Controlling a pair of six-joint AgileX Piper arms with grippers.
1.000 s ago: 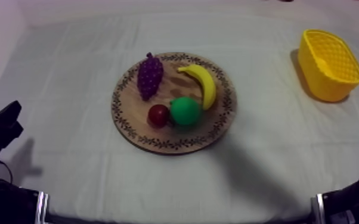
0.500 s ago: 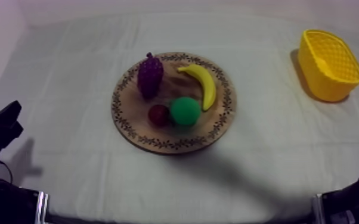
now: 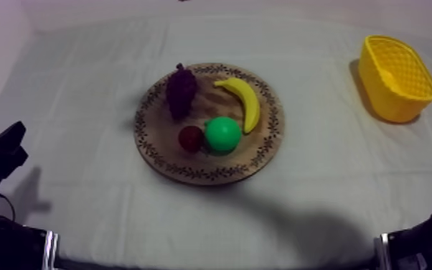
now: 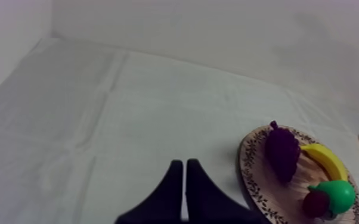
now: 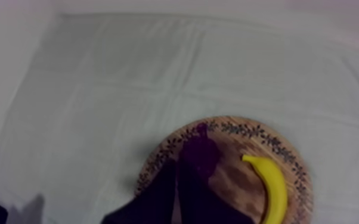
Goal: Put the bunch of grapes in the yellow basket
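Purple bunch of toy grapes (image 3: 181, 92) lies on the round wooden board with patterned rim (image 3: 204, 173) — just ahead of the right hand (image 5: 176, 168), pressed together, empty. The left hand (image 4: 183, 165) is pressed together too — board ahead to its right, yellow basket (image 3: 395, 79) beyond.

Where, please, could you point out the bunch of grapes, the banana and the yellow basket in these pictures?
bunch of grapes (image 3: 180, 93), top view, middle of the purple cluster.
banana (image 3: 247, 103), top view, middle of its curved body.
yellow basket (image 3: 392, 100), top view, its outer near wall.
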